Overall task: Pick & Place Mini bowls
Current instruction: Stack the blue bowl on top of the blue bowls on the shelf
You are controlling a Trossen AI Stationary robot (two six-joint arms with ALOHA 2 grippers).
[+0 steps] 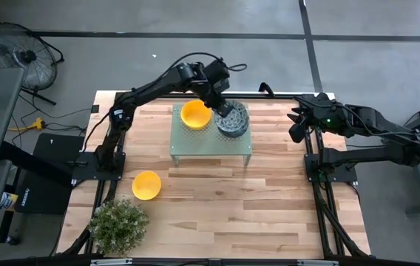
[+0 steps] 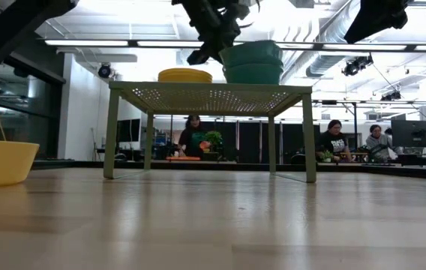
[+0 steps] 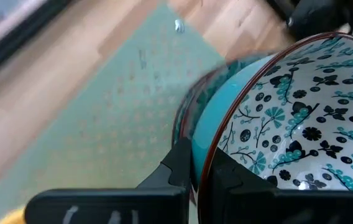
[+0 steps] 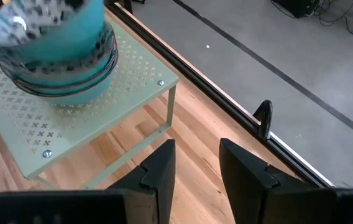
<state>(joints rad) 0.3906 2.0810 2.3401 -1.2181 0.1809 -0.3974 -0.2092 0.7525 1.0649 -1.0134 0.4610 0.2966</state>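
A pale green perforated stand (image 1: pixel 195 144) carries two stacks: yellow bowls (image 1: pixel 195 114) and white bowls with blue-green pattern (image 1: pixel 234 120). In the low view the yellow stack (image 2: pixel 185 75) and the patterned stack (image 2: pixel 252 64) sit side by side on the stand top. My left gripper (image 1: pixel 219 103) is at the patterned stack's edge on the yellow-stack side, shut on the top patterned bowl (image 3: pixel 301 118). One more yellow bowl (image 1: pixel 146 185) rests on the table near the left side. My right gripper (image 4: pixel 195 168) waits open over the table's right edge. My left gripper pinches the top patterned bowl by its rim (image 3: pixel 206 158), one finger (image 3: pixel 235 177) inside the bowl and the other (image 3: pixel 176 168) on its teal outer wall. It comes from above, slanting down. The bowl is tilted over the stack; I cannot tell whether it is lifted clear.
A leafy potted plant (image 1: pixel 119 225) stands at the table's near-left corner. The stand's legs (image 2: pixel 308 139) rise from the middle of the table. Bare wood lies in front of the stand and toward the near right. People sit in the room beyond the table.
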